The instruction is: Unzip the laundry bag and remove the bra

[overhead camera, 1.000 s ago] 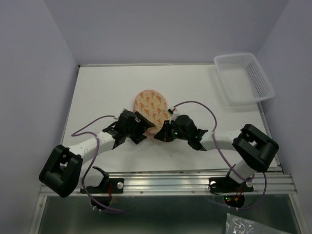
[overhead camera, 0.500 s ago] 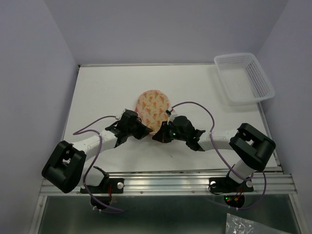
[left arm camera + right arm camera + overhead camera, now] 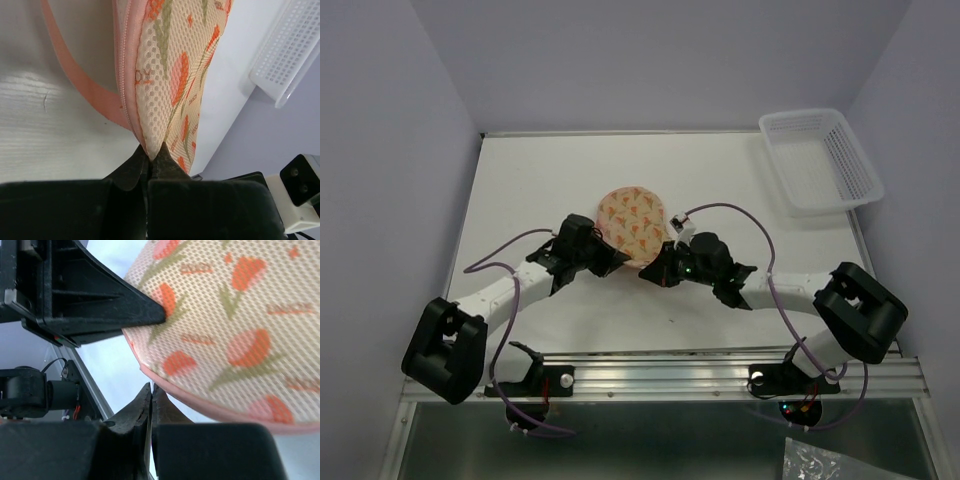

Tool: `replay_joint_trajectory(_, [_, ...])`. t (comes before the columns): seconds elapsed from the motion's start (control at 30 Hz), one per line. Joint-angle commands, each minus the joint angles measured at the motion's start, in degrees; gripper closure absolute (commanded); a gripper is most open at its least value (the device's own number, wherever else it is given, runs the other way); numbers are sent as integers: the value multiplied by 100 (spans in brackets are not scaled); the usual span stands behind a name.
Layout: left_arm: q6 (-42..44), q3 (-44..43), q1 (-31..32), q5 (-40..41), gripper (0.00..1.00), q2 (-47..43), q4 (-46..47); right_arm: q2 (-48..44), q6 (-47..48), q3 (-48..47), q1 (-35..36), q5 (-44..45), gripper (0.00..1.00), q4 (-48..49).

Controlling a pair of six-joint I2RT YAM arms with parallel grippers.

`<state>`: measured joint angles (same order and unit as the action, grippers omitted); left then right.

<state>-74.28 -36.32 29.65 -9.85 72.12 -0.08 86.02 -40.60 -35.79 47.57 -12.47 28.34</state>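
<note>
Bag: you have one bag, near the middle of the table, its near edge held up off it, just ahead of both wrists; mesh with orange and green flower marks.
Bag axis: from above it looks close to round, a little longer running away from the arms; the near end points back at you and sits between the two grippers.
Zip: the pink zip runs along the bag's edge down toward the left fingertips; the stretch you can see is closed; one pink loop lies on the table beside it.
Left gripper: your left gripper has its jaws pinched together on the mesh at the bag's near left edge, right beside the zip.
Right gripper: your right gripper has its jaws pressed together, tips right at the pink edging on the bag's near right side; you cannot tell whether anything is caught between them.
Count: one bag, one basket, two grippers.
Basket: the white lattice basket sits at the far right corner, well apart from the bag.
</note>
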Motion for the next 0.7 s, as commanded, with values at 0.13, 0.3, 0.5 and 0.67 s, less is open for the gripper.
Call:
replay_joint_trajectory(0.13, [896, -577, -889, 844, 100, 136, -1019, -226, 640, 186, -301, -318, 99, -241])
replay_joint_trajectory(0.3, [1537, -491, -1303, 467, 100, 110, -636, -200, 764, 257, -801, -308, 99, -382])
replay_joint_trajectory(0.5, [3012, -815, -1822, -96, 100, 443, -475, 46, 1246, 73, -1478, -914, 99, -644])
replay_joint_trajectory(0.67, [4139, -1035, -2287, -1027, 100, 707, -80, 406, 2072, -173, -1908, -1363, 99, -715])
